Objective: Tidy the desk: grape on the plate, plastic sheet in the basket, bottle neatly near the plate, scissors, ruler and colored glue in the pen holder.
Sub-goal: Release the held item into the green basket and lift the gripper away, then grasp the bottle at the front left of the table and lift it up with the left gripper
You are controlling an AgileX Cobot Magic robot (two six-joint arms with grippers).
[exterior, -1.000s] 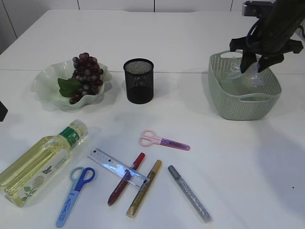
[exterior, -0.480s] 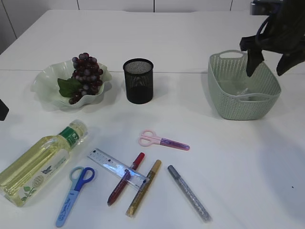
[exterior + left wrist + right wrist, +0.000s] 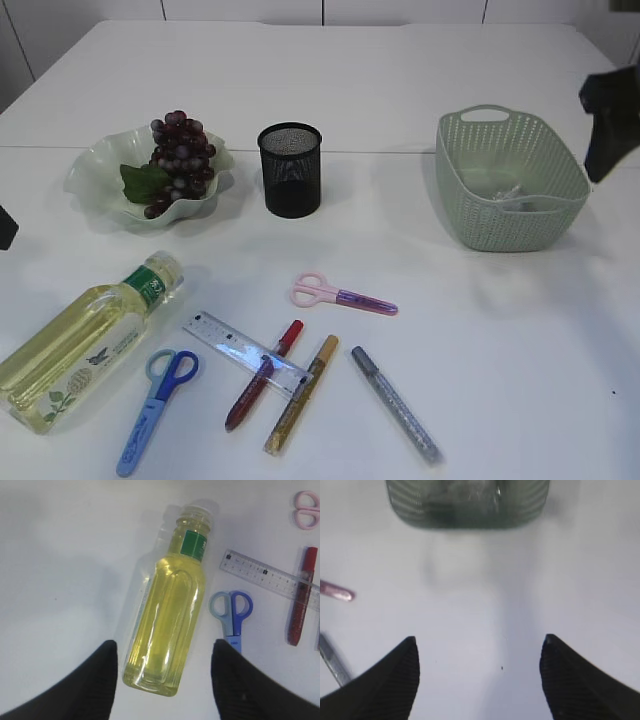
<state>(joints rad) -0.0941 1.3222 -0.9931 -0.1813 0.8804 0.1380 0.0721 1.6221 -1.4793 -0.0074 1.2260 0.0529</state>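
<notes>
Clear plastic sheet [image 3: 508, 190] inside basket [image 3: 470, 215]

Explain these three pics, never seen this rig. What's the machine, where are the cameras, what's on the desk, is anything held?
It is a robot with two arms, each ending in a two-finger gripper. One picture looks at the table from the front at a slant. The other two come from cameras on the wrists, looking down past the black fingers.

On the table: grapes on a green plate, a black mesh pen holder, a green basket with a clear plastic sheet inside, a bottle lying on its side, blue scissors, pink scissors, a ruler and three glue pens.

The left gripper hangs open above the bottle. The right gripper is open and holds nothing.
</notes>
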